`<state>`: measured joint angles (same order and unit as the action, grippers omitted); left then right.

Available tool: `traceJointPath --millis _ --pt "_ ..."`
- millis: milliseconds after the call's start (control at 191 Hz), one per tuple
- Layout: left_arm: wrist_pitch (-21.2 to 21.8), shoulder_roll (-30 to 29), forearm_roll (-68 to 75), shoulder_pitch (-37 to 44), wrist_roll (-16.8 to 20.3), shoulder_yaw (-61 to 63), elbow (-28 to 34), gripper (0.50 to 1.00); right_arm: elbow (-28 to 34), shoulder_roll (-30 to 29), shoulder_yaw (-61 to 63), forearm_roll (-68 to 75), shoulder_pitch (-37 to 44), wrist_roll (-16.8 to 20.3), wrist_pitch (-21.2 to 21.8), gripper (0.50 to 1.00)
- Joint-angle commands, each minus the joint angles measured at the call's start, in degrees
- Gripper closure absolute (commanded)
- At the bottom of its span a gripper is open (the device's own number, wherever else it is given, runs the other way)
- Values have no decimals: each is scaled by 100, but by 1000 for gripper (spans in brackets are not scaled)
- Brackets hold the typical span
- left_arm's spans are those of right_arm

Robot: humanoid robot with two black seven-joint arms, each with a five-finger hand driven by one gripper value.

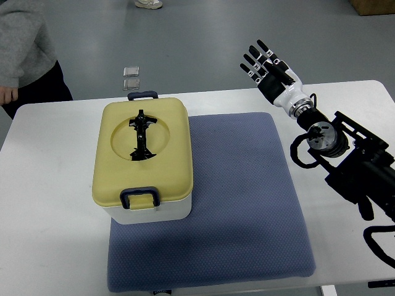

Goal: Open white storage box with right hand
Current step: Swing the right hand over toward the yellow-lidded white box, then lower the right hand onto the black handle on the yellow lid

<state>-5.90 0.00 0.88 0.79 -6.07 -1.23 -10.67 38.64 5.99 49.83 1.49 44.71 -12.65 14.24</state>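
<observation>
**Colours on the table**

Box (147, 213): white body, pale yellow lid (145, 151), dark navy latches front & back, black handle in the lid's round recess. Mat (247, 203): blue-grey, fine dotted texture. Table (55, 246): white. Right hand (266, 69): black fingers w/ white segments, white wrist, black arm. Floor (203, 37): grey. Person's sleeve (21, 37): grey, trousers black.
</observation>
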Motion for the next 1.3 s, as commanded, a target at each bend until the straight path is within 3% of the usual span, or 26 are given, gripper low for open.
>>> traceJointPath --millis 0,340,590,721,820,867,872,998,1296 --pt "1 0 0 0 0 0 3 500 -6 8 0 0 3 8 0 574" --pt "1 0 0 0 0 0 3 500 73 25 -17 -729 134 35 202 576" --pt "1 0 0 0 0 -9 12 500 73 403 -659 -3665 855 325 1327 574" --pt "1 0 0 0 0 0 3 500 99 605 -1423 -5430 1830 334 2074 574" --pt "1 0 0 0 0 0 3 500 389 798 -2100 -6432 2656 334 2076 576" --pt "1 0 0 0 0 0 3 500 389 799 -2100 -6434 2657 334 2076 576" --pt "1 0 0 0 0 -9 3 500 642 886 -2518 -6999 3135 334 2076 574" --pt "1 0 0 0 0 -9 12 500 1338 878 -3532 -8480 4106 316 2076 574" --pt "1 0 0 0 0 -17 30 500 1804 456 -3744 -9061 4476 290 2076 574"
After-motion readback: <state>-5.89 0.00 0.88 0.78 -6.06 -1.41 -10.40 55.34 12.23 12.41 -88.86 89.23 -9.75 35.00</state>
